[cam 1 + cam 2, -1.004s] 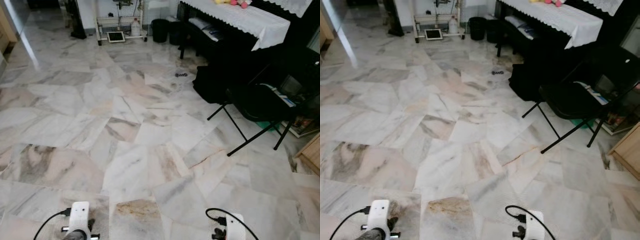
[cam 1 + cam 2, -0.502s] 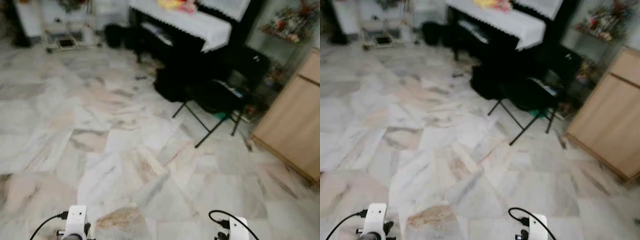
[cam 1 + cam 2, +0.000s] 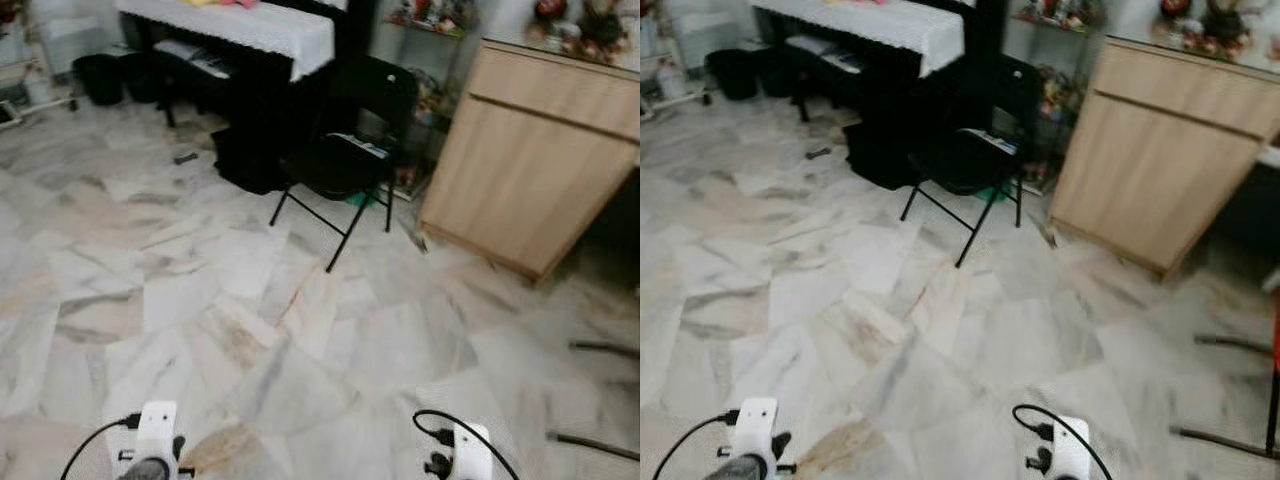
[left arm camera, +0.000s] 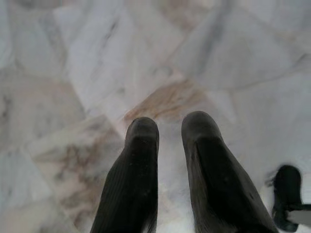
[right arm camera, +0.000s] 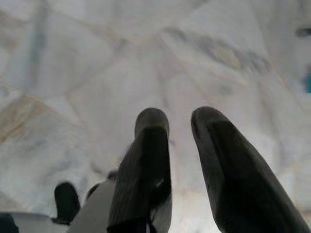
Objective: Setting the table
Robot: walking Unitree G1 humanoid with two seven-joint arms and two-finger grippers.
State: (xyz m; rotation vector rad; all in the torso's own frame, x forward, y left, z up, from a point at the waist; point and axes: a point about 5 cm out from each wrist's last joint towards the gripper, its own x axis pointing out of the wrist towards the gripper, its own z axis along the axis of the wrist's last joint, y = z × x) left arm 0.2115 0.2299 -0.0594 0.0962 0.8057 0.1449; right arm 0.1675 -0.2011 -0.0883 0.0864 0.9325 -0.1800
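Observation:
No tableware shows in these views. My two arms hang low over the marble floor (image 3: 200,300); their white wrists sit at the bottom edge of the eye views, left wrist (image 3: 155,440) and right wrist (image 3: 468,452). In the left wrist view my left gripper (image 4: 170,128) points down at the floor, its fingers slightly apart with nothing between them. My right gripper (image 5: 180,121) looks the same in the right wrist view, open and empty above pale tiles.
A black folding chair (image 3: 345,150) stands ahead, with a dark bag (image 3: 240,160) beside it. A piano under a white lace cloth (image 3: 250,25) is behind. A light wooden cabinet (image 3: 530,150) stands at the right. Thin metal legs (image 3: 600,346) lie low at the far right.
The whole view has swung to the right: piano and chair slid leftward in the picture and the wooden cabinet came into view. Both arms hang as before.

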